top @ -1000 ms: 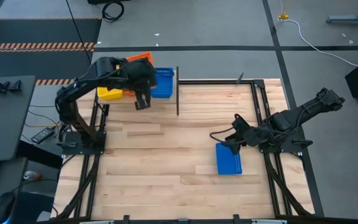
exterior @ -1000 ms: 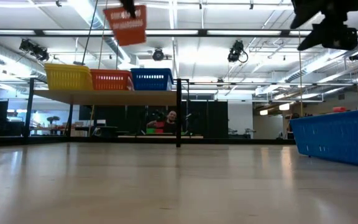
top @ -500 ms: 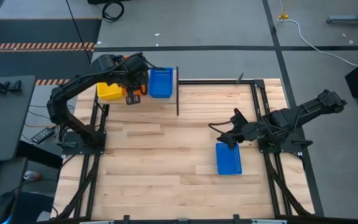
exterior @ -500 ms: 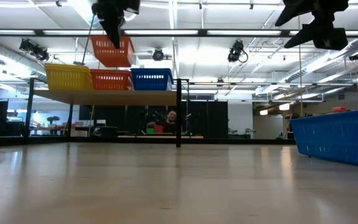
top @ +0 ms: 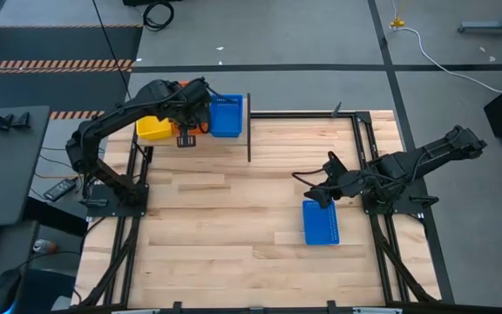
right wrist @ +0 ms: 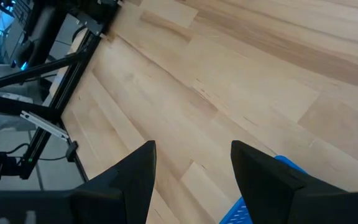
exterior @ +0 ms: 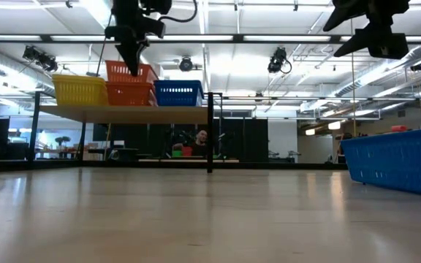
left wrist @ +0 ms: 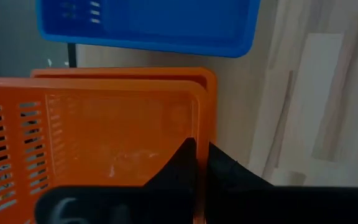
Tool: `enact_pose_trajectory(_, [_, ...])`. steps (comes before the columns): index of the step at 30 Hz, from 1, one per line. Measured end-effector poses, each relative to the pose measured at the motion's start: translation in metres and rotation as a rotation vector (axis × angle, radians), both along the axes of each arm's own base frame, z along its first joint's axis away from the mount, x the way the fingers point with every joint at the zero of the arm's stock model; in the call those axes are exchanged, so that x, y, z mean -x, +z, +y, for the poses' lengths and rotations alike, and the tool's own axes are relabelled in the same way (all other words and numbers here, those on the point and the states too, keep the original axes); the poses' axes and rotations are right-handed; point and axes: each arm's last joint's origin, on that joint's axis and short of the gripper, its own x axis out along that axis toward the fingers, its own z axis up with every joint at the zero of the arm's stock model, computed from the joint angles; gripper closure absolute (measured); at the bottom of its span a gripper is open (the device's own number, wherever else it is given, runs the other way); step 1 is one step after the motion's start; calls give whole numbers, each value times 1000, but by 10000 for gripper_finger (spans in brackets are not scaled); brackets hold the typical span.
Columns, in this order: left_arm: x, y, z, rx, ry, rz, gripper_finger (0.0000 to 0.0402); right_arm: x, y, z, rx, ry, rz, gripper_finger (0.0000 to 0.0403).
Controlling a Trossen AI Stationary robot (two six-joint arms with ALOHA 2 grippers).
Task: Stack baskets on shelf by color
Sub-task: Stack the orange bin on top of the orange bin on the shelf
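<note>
Shelf [exterior: 123, 113] carries 3 basket colours; wooden table [top: 234, 218] below.

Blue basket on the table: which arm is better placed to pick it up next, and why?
Right. Its open end effector hovers just above the blue basket, while the left end effector is holding an orange basket at the shelf.

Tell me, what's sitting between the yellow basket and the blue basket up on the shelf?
Orange baskets, one nesting into another, held by the left gripper. The low view shows them between yellow basket and blue basket.
</note>
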Motion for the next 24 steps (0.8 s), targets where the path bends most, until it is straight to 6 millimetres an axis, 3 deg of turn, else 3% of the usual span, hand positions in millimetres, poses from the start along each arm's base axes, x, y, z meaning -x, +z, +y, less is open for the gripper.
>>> enact_pose_trajectory(16, [-2,-3,1,0,12,-14,379,0,0,0,-3,8,3,189])
enact_pose_trajectory(24, [-2,-5,-5,90,-5,-34,356,0,0,0,2,13,4,189])
